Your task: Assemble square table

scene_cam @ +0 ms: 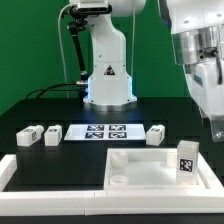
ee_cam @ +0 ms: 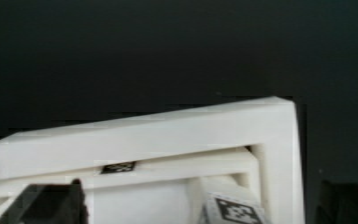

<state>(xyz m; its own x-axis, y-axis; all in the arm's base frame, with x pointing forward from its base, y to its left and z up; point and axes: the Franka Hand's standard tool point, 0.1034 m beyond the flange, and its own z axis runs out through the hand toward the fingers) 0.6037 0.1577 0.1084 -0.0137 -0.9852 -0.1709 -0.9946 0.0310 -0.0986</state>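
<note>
Fitting leg (scene_cam: 187, 160) in top (scene_cam: 140, 168) corner, exterior view's right, it seems. Gripper (scene_cam: 213, 122) right of leg, higher up, jaws wide, empty. 3 loose legs (scene_cam: 52, 135) beyond top. Next, likely: move to loose leg right of marker board.

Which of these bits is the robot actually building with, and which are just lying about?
Part of the job:
- square tabletop
- four legs: three lying loose, one upright on the tabletop

Not part of it:
- marker board
- white border rail
</note>
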